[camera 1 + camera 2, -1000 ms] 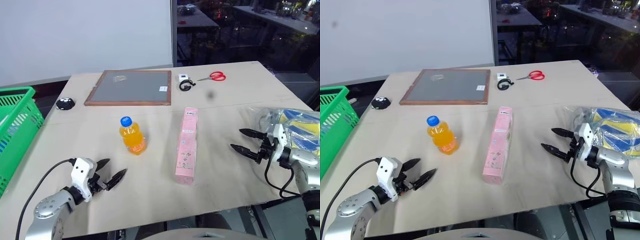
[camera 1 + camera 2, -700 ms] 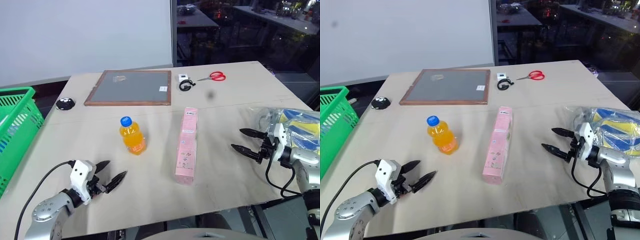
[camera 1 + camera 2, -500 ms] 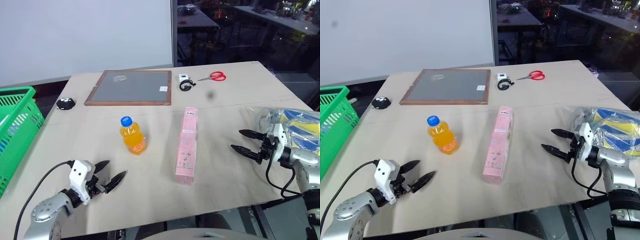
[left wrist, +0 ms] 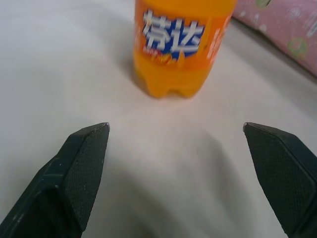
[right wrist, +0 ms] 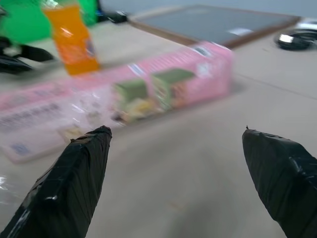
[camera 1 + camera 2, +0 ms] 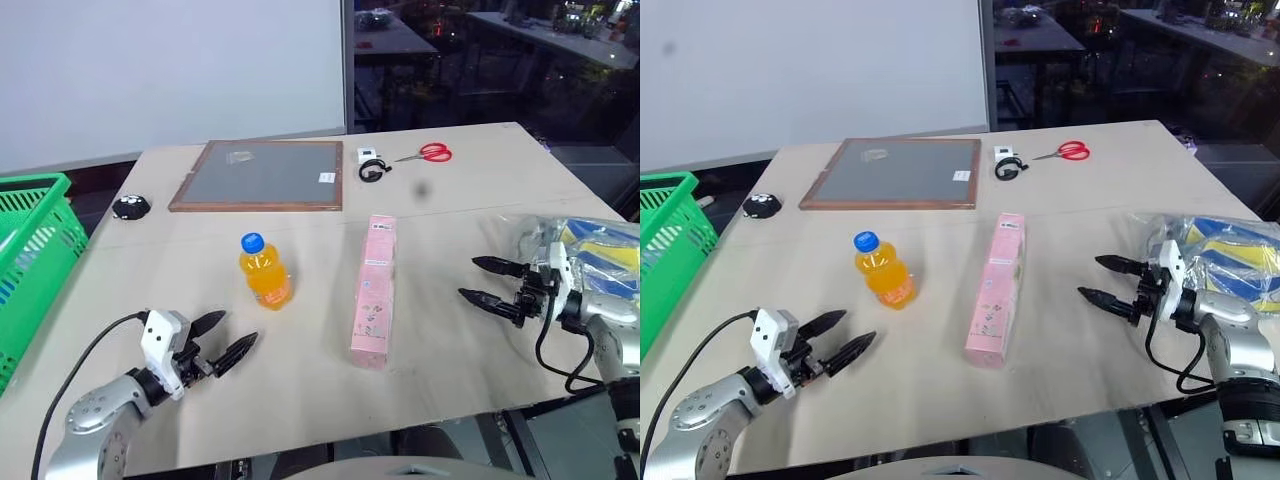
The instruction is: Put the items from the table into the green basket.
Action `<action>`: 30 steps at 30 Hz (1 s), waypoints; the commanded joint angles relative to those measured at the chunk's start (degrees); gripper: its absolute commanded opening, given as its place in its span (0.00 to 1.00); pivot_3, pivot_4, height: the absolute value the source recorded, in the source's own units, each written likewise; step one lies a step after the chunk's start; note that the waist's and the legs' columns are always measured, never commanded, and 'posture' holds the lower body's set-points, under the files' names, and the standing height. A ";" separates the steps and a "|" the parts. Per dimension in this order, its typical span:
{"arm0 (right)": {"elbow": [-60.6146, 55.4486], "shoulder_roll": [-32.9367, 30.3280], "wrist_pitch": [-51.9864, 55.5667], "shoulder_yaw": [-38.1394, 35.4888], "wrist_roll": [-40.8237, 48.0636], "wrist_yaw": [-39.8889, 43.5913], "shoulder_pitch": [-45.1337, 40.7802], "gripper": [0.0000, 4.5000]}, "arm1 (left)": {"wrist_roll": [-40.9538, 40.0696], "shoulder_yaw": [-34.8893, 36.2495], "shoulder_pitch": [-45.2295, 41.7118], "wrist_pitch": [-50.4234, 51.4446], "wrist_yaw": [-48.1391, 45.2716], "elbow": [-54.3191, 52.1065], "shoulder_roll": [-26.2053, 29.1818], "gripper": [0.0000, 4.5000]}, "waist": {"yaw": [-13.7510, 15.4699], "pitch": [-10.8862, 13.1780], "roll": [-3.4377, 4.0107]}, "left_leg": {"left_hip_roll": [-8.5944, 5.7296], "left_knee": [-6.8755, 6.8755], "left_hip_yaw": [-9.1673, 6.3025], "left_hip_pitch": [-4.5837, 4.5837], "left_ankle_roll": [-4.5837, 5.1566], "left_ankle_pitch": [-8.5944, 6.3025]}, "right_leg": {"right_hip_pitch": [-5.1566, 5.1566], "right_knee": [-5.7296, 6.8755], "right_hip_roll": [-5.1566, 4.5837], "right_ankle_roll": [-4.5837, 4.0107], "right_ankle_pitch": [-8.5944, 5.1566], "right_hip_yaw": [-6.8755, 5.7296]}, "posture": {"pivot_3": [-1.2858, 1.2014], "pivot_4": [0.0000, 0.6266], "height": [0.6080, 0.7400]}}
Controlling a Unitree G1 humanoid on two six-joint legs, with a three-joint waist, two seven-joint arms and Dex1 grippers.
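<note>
A small bottle of orange drink (image 6: 264,271) with a blue cap stands upright mid-table, and the left wrist view shows it (image 4: 182,44) close ahead. A long pink carton (image 6: 373,290) lies flat to its right, also in the right wrist view as a pink carton (image 5: 124,101). The green basket (image 6: 30,260) stands beyond the table's left edge. My left gripper (image 6: 226,338) hovers open just above the table, in front of the bottle and apart from it. My right gripper (image 6: 481,281) is open to the right of the carton, pointing at it, holding nothing.
A wood-framed grey board (image 6: 262,176) lies at the back of the table, with red-handled scissors (image 6: 428,153) and a small black-and-white gadget (image 6: 371,165) beside it. A black object (image 6: 130,207) sits at the back left. A clear bag with blue and yellow contents (image 6: 590,255) lies behind my right gripper.
Both grippers have risen slightly and edged toward the middle of the table. The bottle and carton have not moved.
</note>
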 commanded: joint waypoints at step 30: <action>-17.84 -2.41 12.55 -2.57 13.20 2.96 -5.62 1.00 | 12.08 -9.62 -21.73 -8.57 16.16 9.91 -14.00 0.89 | -0.04 0.00 -0.07 | -0.01 -0.03 -0.07 -0.04 0.01 0.00 | 0.07 -0.14 0.07 0.20 0.13 0.00 | 0.51 0.00 1.00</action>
